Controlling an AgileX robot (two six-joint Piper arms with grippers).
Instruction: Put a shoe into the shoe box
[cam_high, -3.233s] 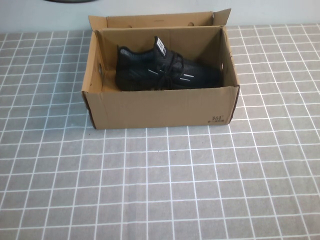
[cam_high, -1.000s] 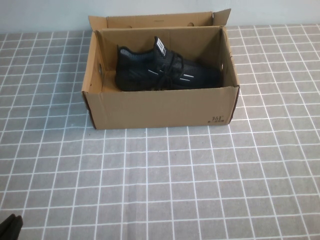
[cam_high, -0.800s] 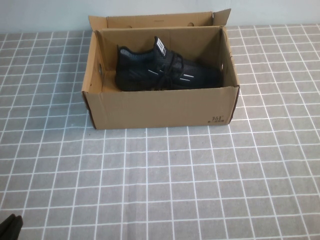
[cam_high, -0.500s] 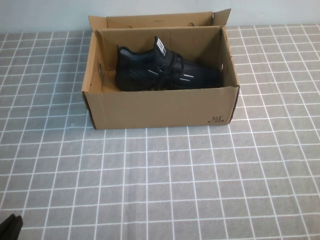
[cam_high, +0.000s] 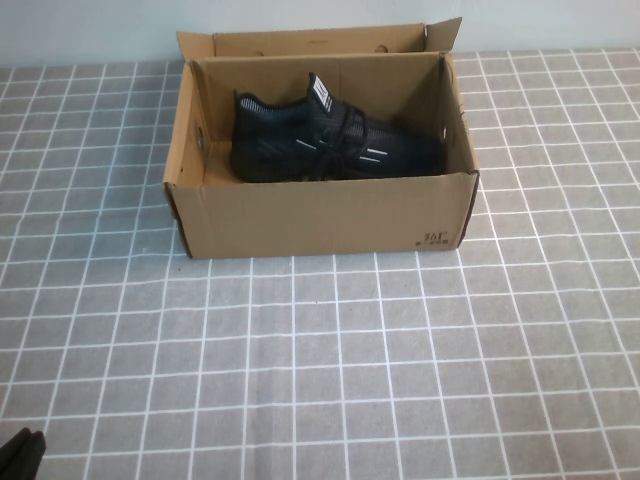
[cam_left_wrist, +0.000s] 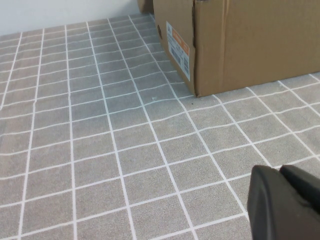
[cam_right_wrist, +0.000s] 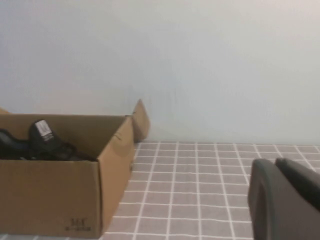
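Since the earliest frame, only the left gripper (cam_high: 20, 455) has come into sight, a dark tip at the near left corner of the high view; shoe and box lie as they did. Its jaws are pressed together on nothing, low over bare cloth (cam_high: 320, 380) well short of the box (cam_high: 320, 215). From the left wrist, the box's near left corner stands ahead with a white and orange label (cam_left_wrist: 178, 49) on its short side, and open grid runs all along that side. Wide free cloth lies on both flanks of the box and across the whole near half of the table. Inside the box lies the shoe (cam_high: 330, 145), upright on its sole, heel toward the left wall, toe near the right wall, black knit with thin white stripes and a white-tagged tongue. Flaps stand open at the far side. Off to the right, the right gripper (cam_right_wrist: 287, 200) is shut and empty, raised beside the box, out of the high view.
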